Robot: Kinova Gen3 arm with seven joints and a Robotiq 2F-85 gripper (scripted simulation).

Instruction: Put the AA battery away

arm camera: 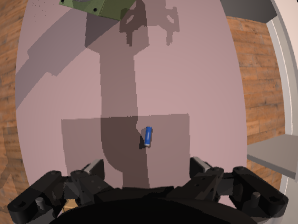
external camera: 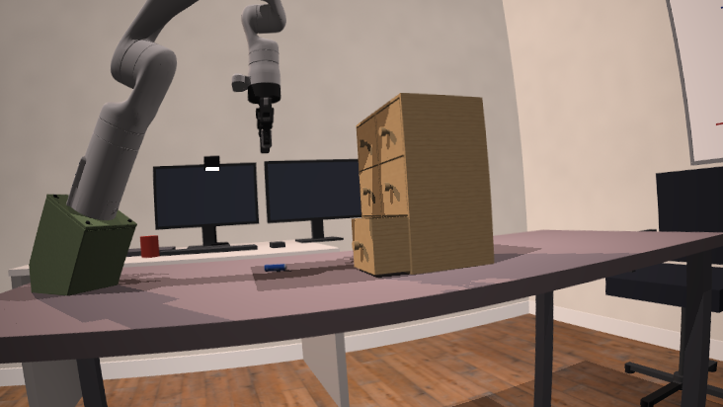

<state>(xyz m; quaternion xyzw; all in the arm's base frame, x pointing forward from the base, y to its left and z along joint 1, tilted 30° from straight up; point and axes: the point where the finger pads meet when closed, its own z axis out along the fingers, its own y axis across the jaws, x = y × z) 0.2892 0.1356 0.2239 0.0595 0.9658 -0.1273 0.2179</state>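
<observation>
A small blue AA battery (external camera: pixel 276 267) lies on the purple table top, to the left of the chest; it also shows in the wrist view (arm camera: pixel 148 136). The tan chest (external camera: pixel 422 184) stands on the table, with two columns of small drawers, each with a handle. The near bottom drawer is pulled out; the other drawers in view look pushed in. My gripper (external camera: pixel 264 143) hangs high above the table, roughly over the battery and left of the chest. It is open and empty; its fingers show at the bottom of the wrist view (arm camera: pixel 147 185).
The arm's green base (external camera: pixel 78 247) stands at the left of the table. Behind the table are two dark monitors (external camera: pixel 255 195), a keyboard and a red cup (external camera: pixel 149 246). A dark chair (external camera: pixel 678 283) stands at the right.
</observation>
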